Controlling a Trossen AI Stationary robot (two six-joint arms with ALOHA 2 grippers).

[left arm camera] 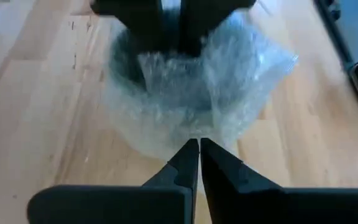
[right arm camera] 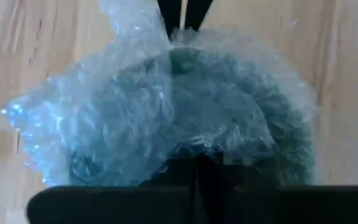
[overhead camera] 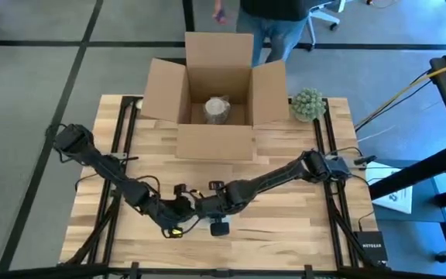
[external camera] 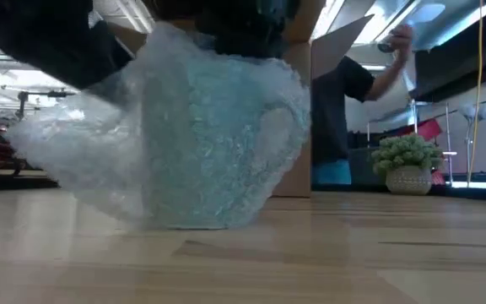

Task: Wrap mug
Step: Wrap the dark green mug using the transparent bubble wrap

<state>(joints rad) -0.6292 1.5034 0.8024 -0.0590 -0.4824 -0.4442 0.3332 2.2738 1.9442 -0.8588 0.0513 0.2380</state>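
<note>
**Wrapped mug pinched from both sides**

The mug (external camera: 218,135), covered in bubble wrap (left arm camera: 191,93), is seen standing on the table (overhead camera: 285,225) near its front edge, well apart from the box (overhead camera: 215,93) at the back. The left gripper (left arm camera: 199,149) is clenched on the wrap's edge. The right gripper (right arm camera: 197,163) is closed on the wrap from the opposite side. A plant (overhead camera: 308,105) is set beside the box.

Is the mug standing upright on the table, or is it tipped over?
Upright: in the low view the mug, covered in bubble wrap, rests flat-bottomed on the table.
</note>
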